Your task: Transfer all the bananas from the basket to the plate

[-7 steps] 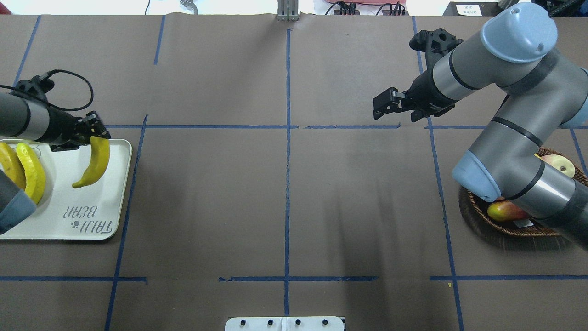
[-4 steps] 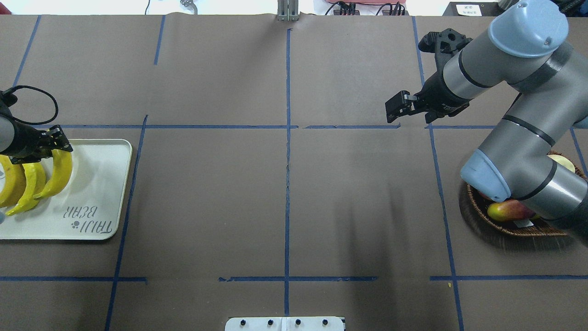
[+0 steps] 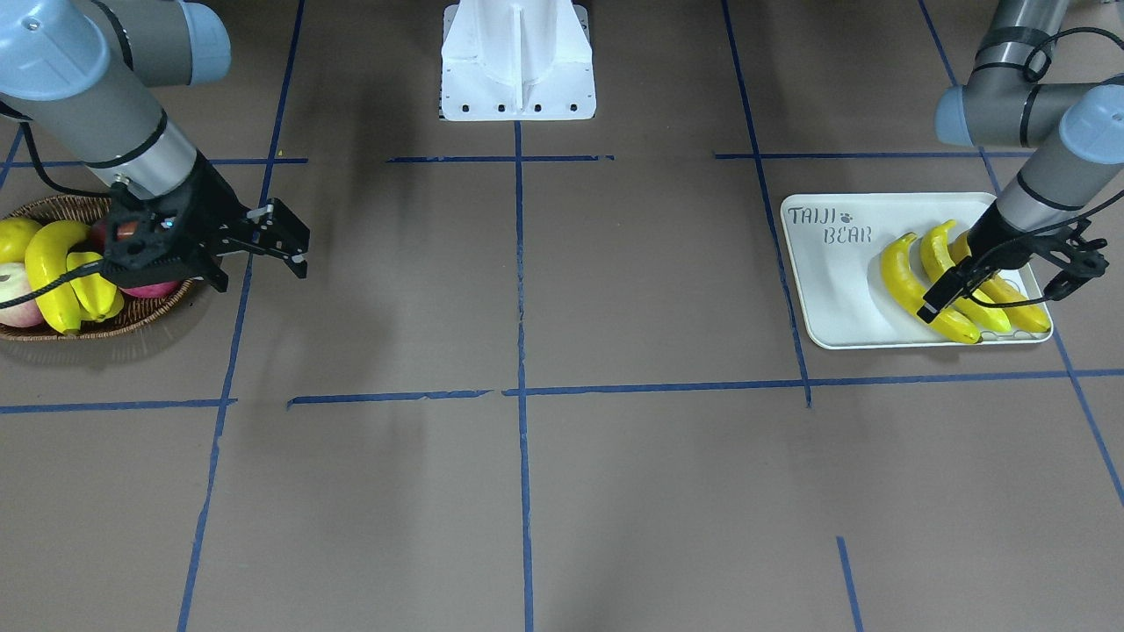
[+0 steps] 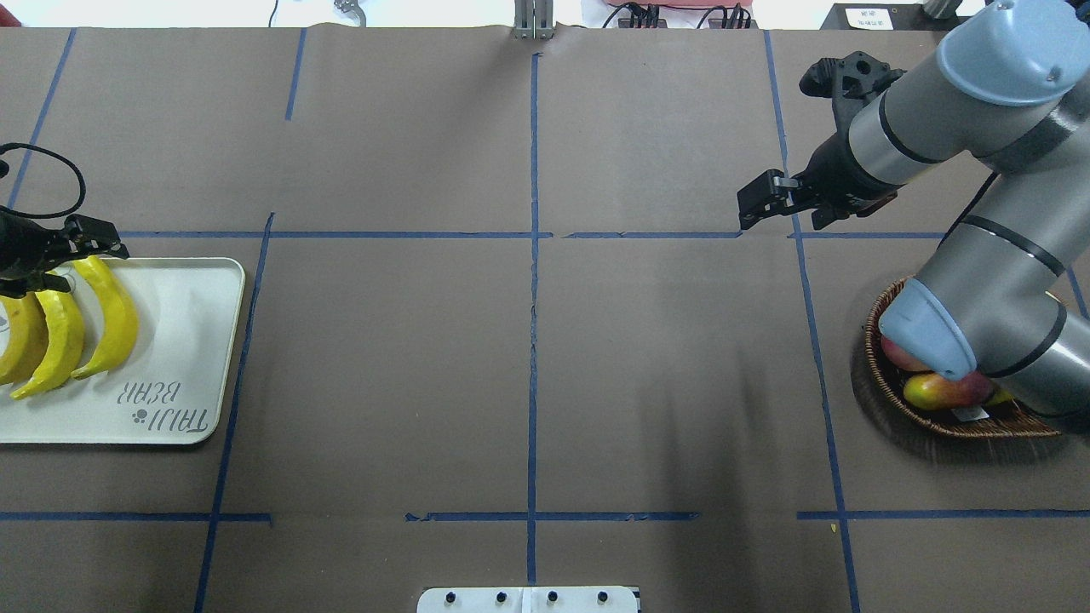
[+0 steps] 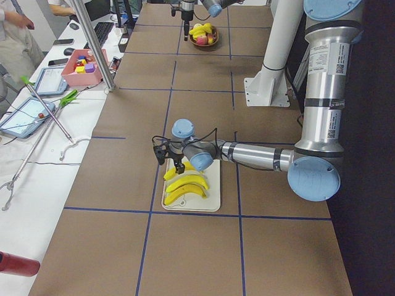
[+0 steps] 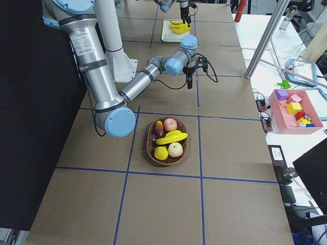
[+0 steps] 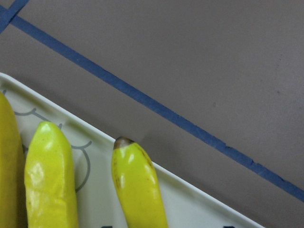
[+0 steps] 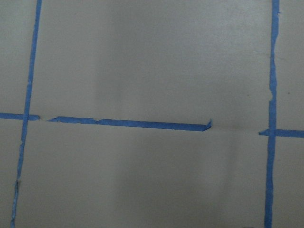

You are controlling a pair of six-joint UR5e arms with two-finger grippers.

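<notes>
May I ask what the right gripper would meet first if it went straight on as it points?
Probably the bare table near the blue tape line: the right gripper faces only those, though height is unclear.

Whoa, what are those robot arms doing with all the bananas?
The robot is filling the plate from the basket. Three bananas lie side by side on the plate, and the left gripper is open right above them. The right gripper is open and empty, hovering over the table near the basket. One more banana lies in there among other fruit, so the job isn't done.
</notes>
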